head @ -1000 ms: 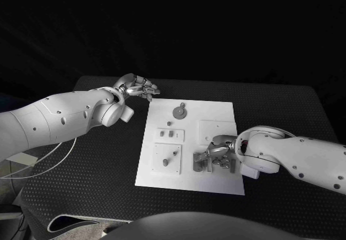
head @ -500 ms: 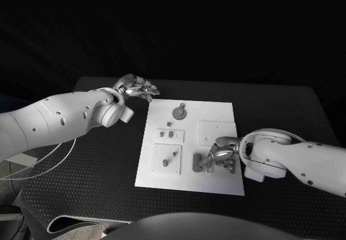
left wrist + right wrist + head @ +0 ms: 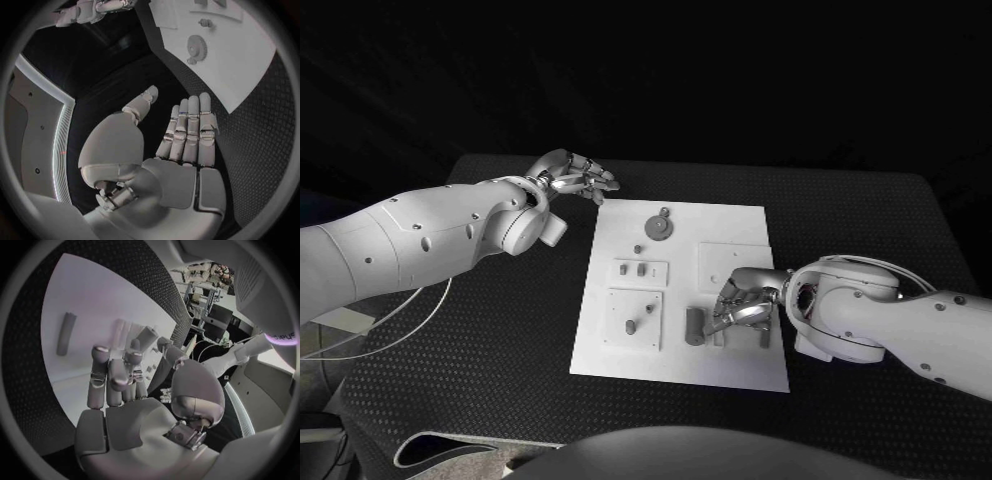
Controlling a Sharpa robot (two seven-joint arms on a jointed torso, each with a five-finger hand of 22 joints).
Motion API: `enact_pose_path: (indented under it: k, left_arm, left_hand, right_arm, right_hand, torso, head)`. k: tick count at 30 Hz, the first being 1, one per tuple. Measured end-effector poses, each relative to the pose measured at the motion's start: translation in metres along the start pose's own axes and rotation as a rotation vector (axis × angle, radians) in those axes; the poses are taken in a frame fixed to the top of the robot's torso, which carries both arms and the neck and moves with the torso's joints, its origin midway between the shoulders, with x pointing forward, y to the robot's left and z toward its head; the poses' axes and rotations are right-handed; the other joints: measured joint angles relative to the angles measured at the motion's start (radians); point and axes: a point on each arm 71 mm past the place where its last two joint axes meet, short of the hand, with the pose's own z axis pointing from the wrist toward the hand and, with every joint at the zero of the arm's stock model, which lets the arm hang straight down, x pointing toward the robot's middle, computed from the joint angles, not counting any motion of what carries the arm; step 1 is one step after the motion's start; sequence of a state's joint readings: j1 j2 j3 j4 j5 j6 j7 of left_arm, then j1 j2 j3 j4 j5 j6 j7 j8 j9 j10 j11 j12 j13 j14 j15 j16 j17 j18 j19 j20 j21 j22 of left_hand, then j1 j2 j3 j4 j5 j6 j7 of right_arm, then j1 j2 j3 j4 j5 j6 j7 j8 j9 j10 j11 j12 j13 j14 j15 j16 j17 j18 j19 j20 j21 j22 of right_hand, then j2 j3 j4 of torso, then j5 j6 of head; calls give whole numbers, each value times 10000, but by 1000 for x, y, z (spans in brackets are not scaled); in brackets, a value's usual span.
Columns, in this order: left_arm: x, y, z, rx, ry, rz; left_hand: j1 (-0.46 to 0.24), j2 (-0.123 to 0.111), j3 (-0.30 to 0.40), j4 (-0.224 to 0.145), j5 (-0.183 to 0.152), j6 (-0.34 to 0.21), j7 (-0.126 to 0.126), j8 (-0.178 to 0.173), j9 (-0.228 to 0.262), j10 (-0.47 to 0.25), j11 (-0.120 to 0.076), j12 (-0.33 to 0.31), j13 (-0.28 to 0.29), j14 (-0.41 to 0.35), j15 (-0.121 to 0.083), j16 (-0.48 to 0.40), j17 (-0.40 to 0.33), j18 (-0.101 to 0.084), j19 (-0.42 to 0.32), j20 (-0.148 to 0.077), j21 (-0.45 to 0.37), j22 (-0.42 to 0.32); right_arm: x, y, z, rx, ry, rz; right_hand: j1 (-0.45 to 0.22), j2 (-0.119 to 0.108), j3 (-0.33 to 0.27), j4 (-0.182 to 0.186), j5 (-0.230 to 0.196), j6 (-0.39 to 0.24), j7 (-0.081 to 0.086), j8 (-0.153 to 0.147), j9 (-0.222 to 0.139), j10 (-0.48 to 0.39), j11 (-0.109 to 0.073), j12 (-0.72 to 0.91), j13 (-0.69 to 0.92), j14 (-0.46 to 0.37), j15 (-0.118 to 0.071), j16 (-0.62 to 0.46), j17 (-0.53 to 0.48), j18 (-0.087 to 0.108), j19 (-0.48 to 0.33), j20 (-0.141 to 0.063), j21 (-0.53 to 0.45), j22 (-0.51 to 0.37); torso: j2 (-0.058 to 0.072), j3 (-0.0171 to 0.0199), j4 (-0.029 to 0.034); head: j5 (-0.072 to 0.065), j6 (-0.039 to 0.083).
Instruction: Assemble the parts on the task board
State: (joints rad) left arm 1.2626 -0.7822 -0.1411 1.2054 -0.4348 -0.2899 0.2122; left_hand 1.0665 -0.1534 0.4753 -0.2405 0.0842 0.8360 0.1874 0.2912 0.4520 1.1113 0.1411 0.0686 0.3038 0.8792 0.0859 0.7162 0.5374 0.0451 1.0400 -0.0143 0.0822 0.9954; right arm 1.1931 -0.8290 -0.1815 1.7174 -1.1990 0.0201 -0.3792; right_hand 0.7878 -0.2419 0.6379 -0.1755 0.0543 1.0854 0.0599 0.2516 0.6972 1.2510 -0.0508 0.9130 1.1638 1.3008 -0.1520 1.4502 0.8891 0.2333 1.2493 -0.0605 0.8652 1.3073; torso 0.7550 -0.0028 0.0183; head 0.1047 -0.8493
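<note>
- Head view: right hand (image 3: 740, 305) hovers fingers-down over the near right of the board (image 3: 733, 225), fingers curled over small parts; whether it grips any is unclear.
- Grey bar (image 3: 695, 326) lies just left of it.
- Left hand (image 3: 574, 175) hovers open, empty, beyond the board's far-left corner above the bench (image 3: 488, 330).

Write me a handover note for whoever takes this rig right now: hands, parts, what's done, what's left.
Left hand: open, fingers straight, holding nothing, beyond the far left corner of the task board.
Right hand: hovering over the board's near right area, fingers curled above the grey parts; whether it holds one cannot be told.
Parts: gear at the far end; grey bar lying loose left of the right hand; small pieces on the two raised plates on the left side.
Done: nothing visibly finished.
Left: confirm the right hand's hold, then seat the loose bar and remaining parts.
</note>
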Motion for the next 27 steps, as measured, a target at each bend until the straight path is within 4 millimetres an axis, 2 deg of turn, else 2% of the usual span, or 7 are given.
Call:
enact_pose_path:
  k: [6,16,27]
  left_arm:
    - [0,0,0,-1,2,0]
    - [0,0,0,1,10,-2]
    - [0,0,0,-2,25,-4]
  left_hand:
    - [0,0,0,-1,0,0,0,0,0,0,0,0,0,0,0,0,9,-1,0,0,0,0]
    - [0,0,1,-1,0,0,0,0,0,0,0,0,0,0,0,0,8,0,0,0,0,8]
    - [0,0,1,-1,0,0,0,0,1,0,0,0,0,0,0,0,18,-1,0,0,0,7]
  right_arm:
    - [0,12,2,-497,-319,-1110]
    - [9,24,7,-886,-650,-2436]
    - [12,28,9,-918,-943,-3120]
  right_hand:
    - [384,33,-43,-123,0,180,-102,126,77,180,-65,154,92,16,-7,49,36,2,29,5,44,0]
    - [433,63,-88,-79,0,329,-177,177,124,290,-103,250,165,70,-32,50,66,2,52,16,44,0]
    - [433,63,-169,2,0,517,-164,223,166,376,-189,310,216,97,-107,95,147,10,52,17,65,0]
  torso:
    - [4,6,-1]
    - [4,-1,4]
    - [3,-7,7]
  head:
    - [5,-6]
    - [-19,-21]
    - [-22,-41]
